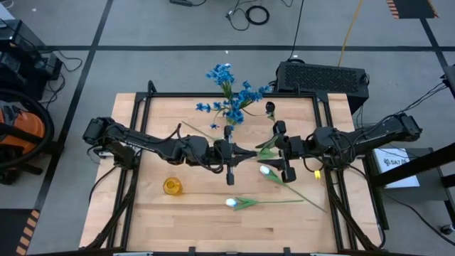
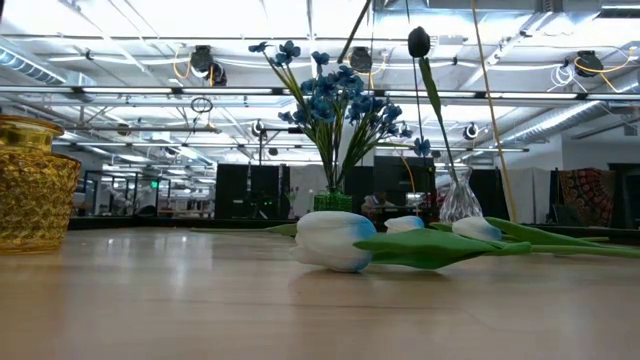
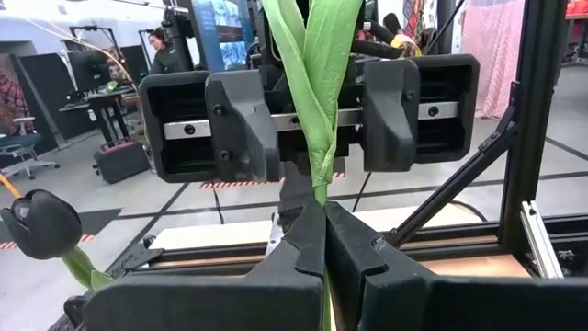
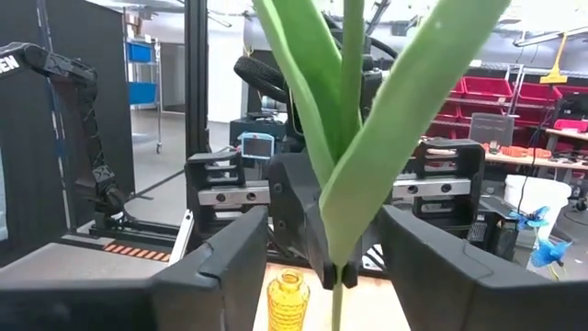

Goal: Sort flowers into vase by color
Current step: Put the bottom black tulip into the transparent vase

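My left gripper (image 3: 323, 230), over the middle of the table (image 1: 245, 152), is shut on the stem of a flower whose long green leaves (image 3: 312, 83) rise out of view; its bloom does not show. My right gripper (image 4: 326, 221) faces it from the right (image 1: 274, 153), open, one finger on each side of those leaves, apart from them. Blue flowers (image 1: 231, 92) stand in a green vase (image 2: 335, 200) at the far middle. A dark tulip (image 2: 418, 42) stands in a clear vase (image 2: 460, 195). White tulips (image 1: 231, 204) (image 1: 264, 171) lie flat on the table. A yellow vase (image 1: 173, 186) stands near the left. My left gripper pinches the thin green stem (image 3: 320, 191) between its two fingers, just below where the leaves start. The fingers come level from the table's left and lie across the stem. The flower stands upright and lifted clear, its lower stem (image 4: 336, 303) hanging below the fingers.
Black frame rails (image 1: 323, 135) run along the table's edges. A black box (image 1: 323, 77) sits beyond the far right corner. Bare wood (image 1: 213, 227) lies along the near edge. People stand in the room behind (image 3: 170, 51).
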